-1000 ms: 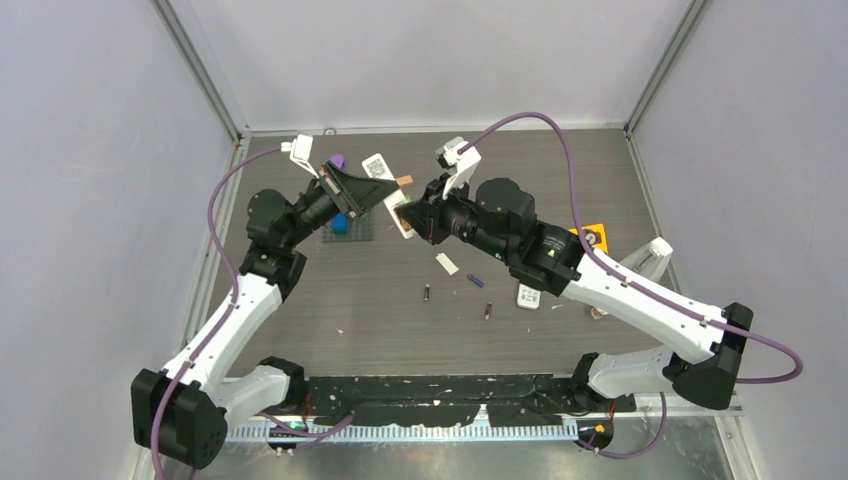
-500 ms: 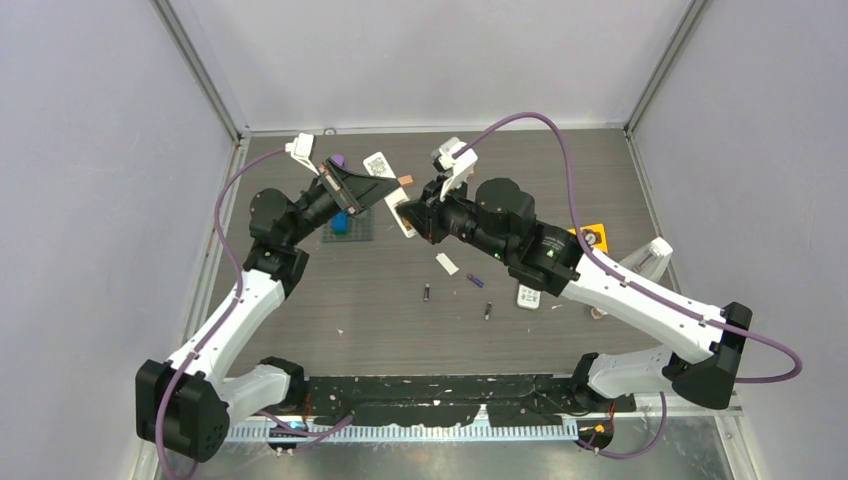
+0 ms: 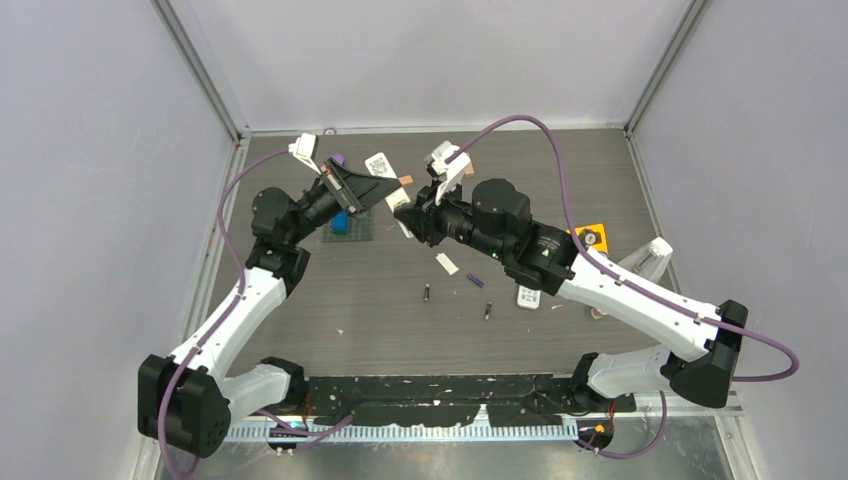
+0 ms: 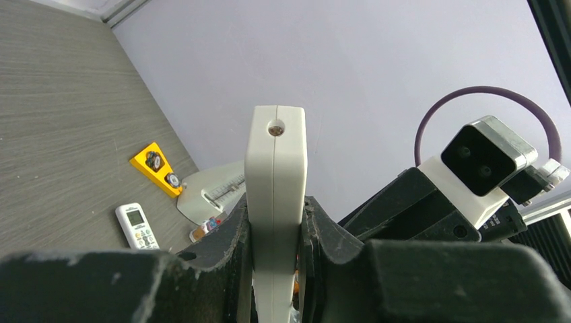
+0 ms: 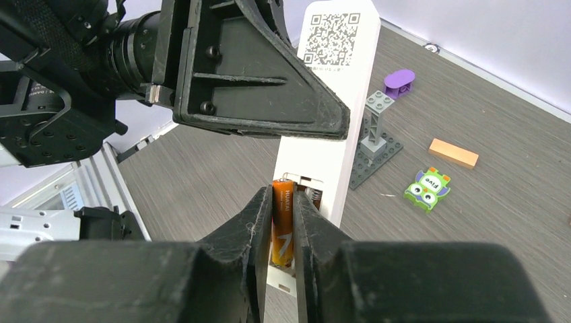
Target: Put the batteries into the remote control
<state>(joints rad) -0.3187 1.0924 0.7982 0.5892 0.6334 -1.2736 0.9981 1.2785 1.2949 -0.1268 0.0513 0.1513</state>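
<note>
1. Above the table's (image 3: 350, 330) far middle: right gripper (image 5: 283, 202) pinches orange battery (image 5: 283, 225), laid into remote control's (image 5: 323, 161) open back for seating.
2. Opposite, left gripper (image 4: 276, 212) clamps that remote edgewise, raised, apparently as a brace.
3. Purple battery (image 3: 476, 280) and dark batteries (image 3: 427, 293) lie loose below, awaiting loading.

grey woodgrain table (image 3: 330, 320) fills top view. right of centre there: yellow-orange card with two round dials (image 3: 590, 238), second small white remote (image 3: 529, 296) lying flat below-left of it, pale scoop-shaped plate (image 3: 655, 255) near right edge. upper left of centre: blue block (image 3: 341, 223) on dark studded baseplate (image 5: 377, 158). right wrist view, right half: grey pillar (image 5: 374, 121) upright on baseplate, purple oval piece (image 5: 399, 79) above it, orange-tan block (image 5: 454, 153) and green owl-face tile (image 5: 427, 188) further right, apart.
</note>
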